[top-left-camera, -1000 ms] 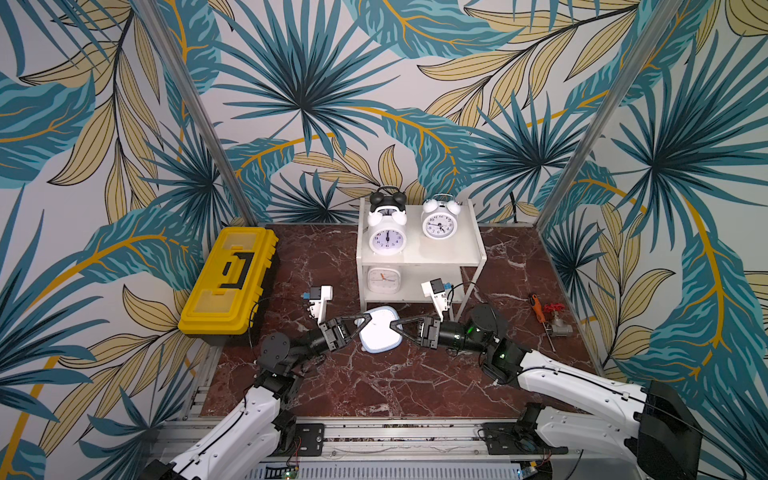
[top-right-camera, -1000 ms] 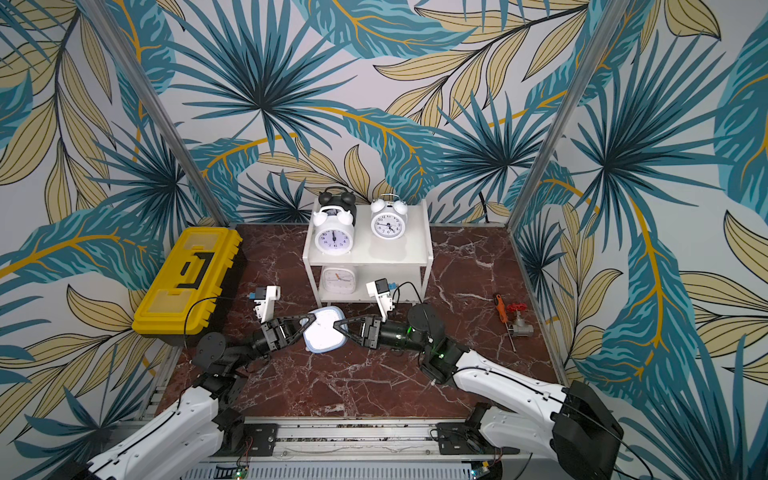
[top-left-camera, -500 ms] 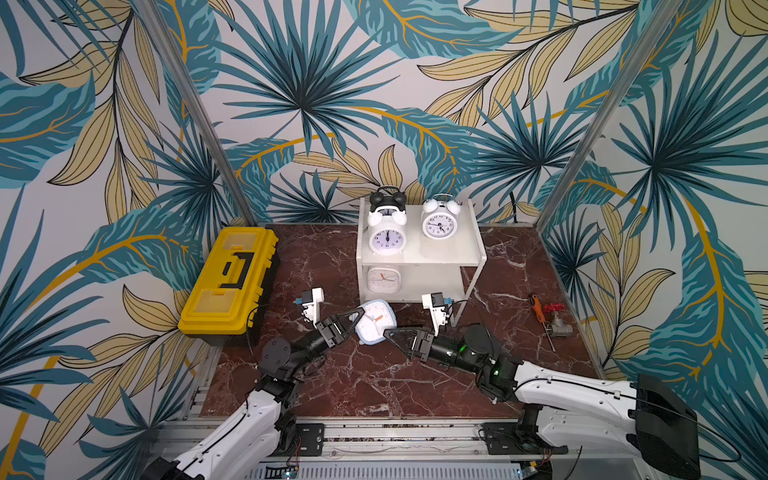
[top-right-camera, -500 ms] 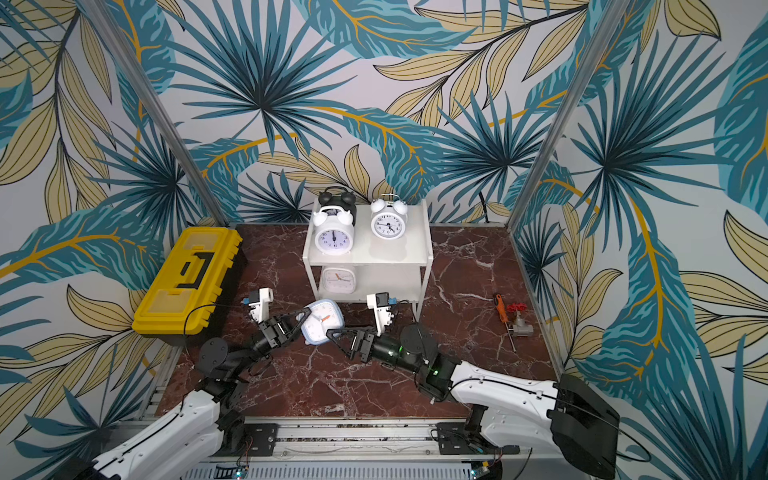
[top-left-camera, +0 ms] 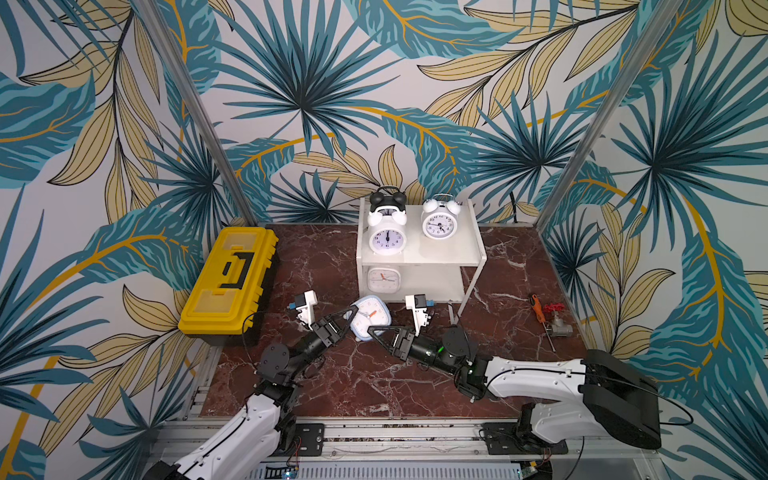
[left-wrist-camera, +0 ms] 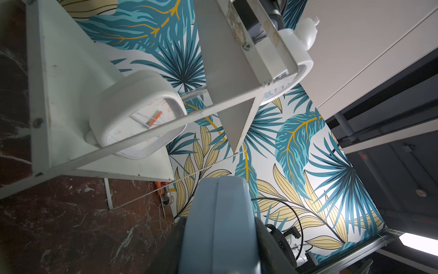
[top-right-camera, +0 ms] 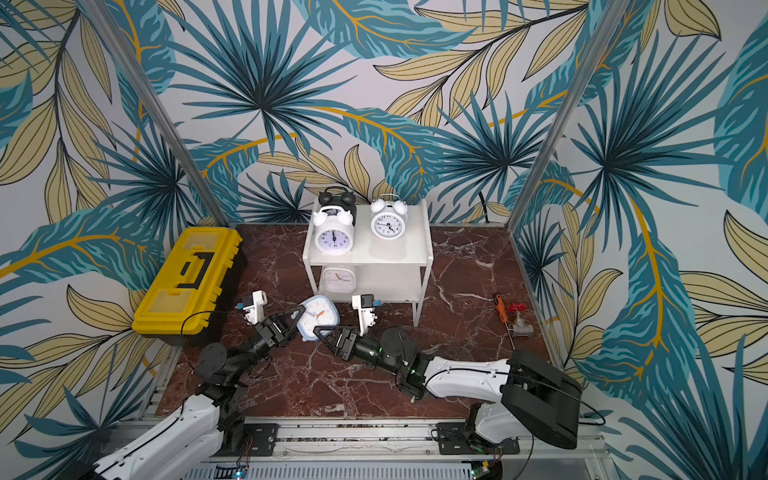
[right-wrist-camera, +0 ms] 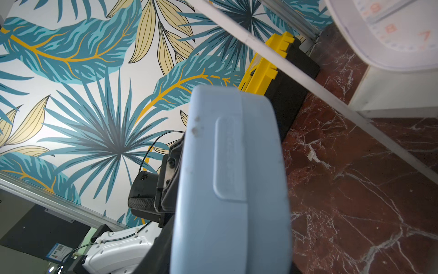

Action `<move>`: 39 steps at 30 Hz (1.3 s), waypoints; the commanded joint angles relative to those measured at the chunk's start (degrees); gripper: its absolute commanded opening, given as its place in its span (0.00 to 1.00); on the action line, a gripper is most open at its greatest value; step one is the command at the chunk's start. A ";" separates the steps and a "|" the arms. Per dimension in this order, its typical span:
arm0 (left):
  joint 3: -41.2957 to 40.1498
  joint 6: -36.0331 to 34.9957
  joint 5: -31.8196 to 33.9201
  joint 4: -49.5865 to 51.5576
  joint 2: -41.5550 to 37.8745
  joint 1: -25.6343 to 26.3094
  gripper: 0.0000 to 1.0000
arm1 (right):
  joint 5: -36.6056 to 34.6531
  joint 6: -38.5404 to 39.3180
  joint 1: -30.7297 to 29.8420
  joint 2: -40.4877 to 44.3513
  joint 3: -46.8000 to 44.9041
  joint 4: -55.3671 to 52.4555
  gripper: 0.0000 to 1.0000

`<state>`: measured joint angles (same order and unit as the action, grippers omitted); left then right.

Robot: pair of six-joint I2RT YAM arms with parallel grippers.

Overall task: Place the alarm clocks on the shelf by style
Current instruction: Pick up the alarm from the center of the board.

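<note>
Flipped: light blue clock [top-left-camera: 371, 318] now face-up, left end effector [top-left-camera: 351, 319] gripping.

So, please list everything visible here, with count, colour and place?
dark red marble table: one, dark red, underneath.
white two-tier shelf: one, white, back middle.
round twin-bell alarm clocks: three, two white, one black, top board; black behind a white one.
white rounded-square alarm clock: one, white, lower board.
light blue rounded-square alarm clock: one, light blue, held before the shelf.
yellow plastic toolbox: one, yellow, left side.
orange-handled screwdriver: one, orange, right side.
metal valve with red handwheel: one, grey, beside the screwdriver.
left gripper: one, black, shut on the light blue clock.
right gripper: one, black, near that clock; grip unclear.
</note>
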<state>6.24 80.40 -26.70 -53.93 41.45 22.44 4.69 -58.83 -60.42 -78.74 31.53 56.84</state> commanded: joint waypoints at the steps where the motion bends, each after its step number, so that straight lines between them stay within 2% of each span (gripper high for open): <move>1: -1.09 -0.26 0.68 -1.65 -1.52 0.06 0.27 | 0.28 2.18 -0.19 0.31 1.24 0.60 0.40; 7: -1.05 -2.45 2.63 3.79 -4.27 0.05 0.37 | -0.11 5.05 -0.22 4.55 3.48 -11.34 0.23; 9: -0.79 -3.09 2.19 5.52 -5.21 -0.06 0.47 | 0.85 6.86 -0.06 6.23 4.85 -16.01 0.21; 14: 2.28 -6.43 -2.71 15.49 -8.01 -1.50 0.87 | 7.55 11.32 2.46 11.22 9.83 -33.66 0.18; 16: 4.72 -8.80 -5.57 20.83 -8.90 -2.35 0.92 | 11.32 12.47 4.29 12.51 11.38 -39.69 0.17; 19: 8.26 -12.82 -10.31 25.87 -8.88 -2.78 0.93 | 18.77 13.82 8.01 13.62 12.91 -46.03 0.17; 21: 10.17 -14.11 -13.81 25.86 -7.95 -2.79 0.93 | 25.05 13.90 11.20 13.85 12.91 -46.94 0.15; 25: 13.40 -12.51 -22.24 20.69 -3.87 -2.75 0.92 | 37.59 11.21 17.28 13.77 12.47 -42.05 0.15; 29: 15.85 -14.73 -25.62 23.83 -0.48 -2.73 0.88 | 46.46 10.65 19.42 12.20 14.96 -41.04 0.15; 31: 15.91 -15.13 -25.20 24.76 0.11 -2.80 0.87 | 48.83 11.21 19.49 11.35 16.07 -42.02 0.15; 35: 15.34 -12.84 -24.66 20.54 0.17 -2.72 0.86 | 50.05 11.25 19.62 10.21 16.11 -41.86 0.16; 39: 15.73 -11.97 -24.89 19.05 0.12 -2.69 0.78 | 49.27 11.78 19.64 9.93 15.49 -42.33 0.16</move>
<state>19.59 68.07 -50.43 -31.57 41.95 19.88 51.46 -47.94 -40.86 -68.73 46.94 13.41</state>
